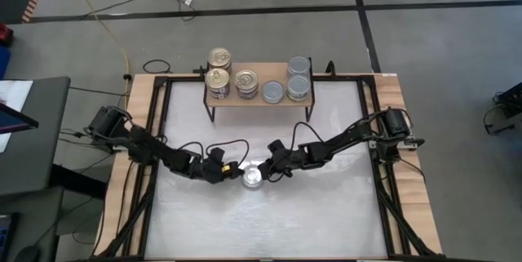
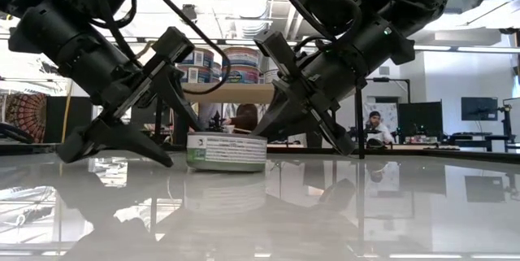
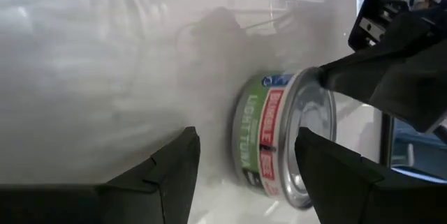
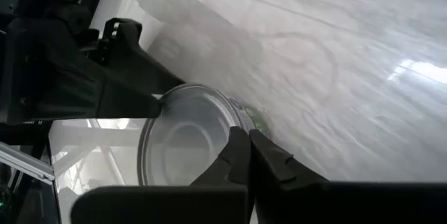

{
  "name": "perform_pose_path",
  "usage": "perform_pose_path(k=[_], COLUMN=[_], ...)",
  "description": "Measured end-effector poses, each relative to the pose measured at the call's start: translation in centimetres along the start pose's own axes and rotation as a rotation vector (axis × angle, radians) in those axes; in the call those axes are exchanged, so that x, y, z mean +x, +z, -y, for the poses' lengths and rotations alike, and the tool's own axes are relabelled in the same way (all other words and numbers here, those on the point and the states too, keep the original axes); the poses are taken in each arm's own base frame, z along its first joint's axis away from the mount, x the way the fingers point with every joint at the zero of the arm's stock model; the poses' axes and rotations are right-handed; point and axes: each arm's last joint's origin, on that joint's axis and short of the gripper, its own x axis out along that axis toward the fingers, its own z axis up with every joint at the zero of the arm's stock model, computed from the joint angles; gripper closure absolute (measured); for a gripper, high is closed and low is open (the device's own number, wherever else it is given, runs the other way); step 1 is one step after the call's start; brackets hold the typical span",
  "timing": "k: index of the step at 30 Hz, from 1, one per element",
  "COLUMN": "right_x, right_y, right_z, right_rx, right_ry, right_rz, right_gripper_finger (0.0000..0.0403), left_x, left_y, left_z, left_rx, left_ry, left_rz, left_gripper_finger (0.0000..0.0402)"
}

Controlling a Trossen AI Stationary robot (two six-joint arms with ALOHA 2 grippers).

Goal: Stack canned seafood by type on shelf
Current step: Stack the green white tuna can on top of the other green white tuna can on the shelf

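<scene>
Only one tin (image 1: 253, 178) off the shelf (image 1: 245, 101), standing upright near the middle of the counter (image 1: 326, 205), grey lid up, well apart from the board. Flanked by both arms: left gripper (image 1: 231, 170) just beside it on one side, right gripper (image 1: 272, 166) on the other. Left jaws parted, with the tin's green label ahead of the gap and nothing grasped between them; probably placed so to block the tin from sliding. Right jaws clenched tight together on nothing, tips resting at the rim of the lid; looks like a push or a steadying touch rather than a grip, though cannot say for sure. On the shelf, sorted already by kind: gold-lidded tins (image 1: 219, 56) grouped at one end, some in stacks, and grey-lidded tins (image 1: 298, 66) at the other end, toward the right arm's side. Judging by the plain grey lid, belongs with the grey group. Seems to call for reopening the right jaws across the tin's wall before any lift, given the risk of slipping on such a glossy surface.
</scene>
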Motion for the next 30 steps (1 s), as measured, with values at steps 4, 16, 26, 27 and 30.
perform_pose_path(k=[4,16,26,27,30], right_x=[0.0,0.0,0.0,0.0,0.0], right_y=[0.0,0.0,-0.1,-0.2,-0.4], right_z=[0.0,0.1,0.2,0.2,0.2], right_rx=[-0.008,-0.011,-0.015,-0.015,-0.019], right_ry=[-0.001,-0.006,-0.018,-0.017,-0.021], right_rz=[-0.001,-0.004,-0.018,-0.023,-0.031], right_gripper_finger=[0.0382,0.0381,0.038,0.0381,0.0381], left_x=[-0.2,1.3,3.7,3.8,3.8], left_y=[-0.4,-1.6,-3.0,-3.0,-3.0], left_z=[0.1,1.0,2.0,2.1,2.0], left_rx=[-0.037,-0.037,-0.026,-0.025,-0.026], left_ry=[-0.013,-0.041,-0.036,-0.036,-0.038], left_rz=[-0.019,-0.062,-0.088,-0.086,-0.065], left_gripper_finger=[0.0178,0.0178,0.0178,0.0178,0.0178])
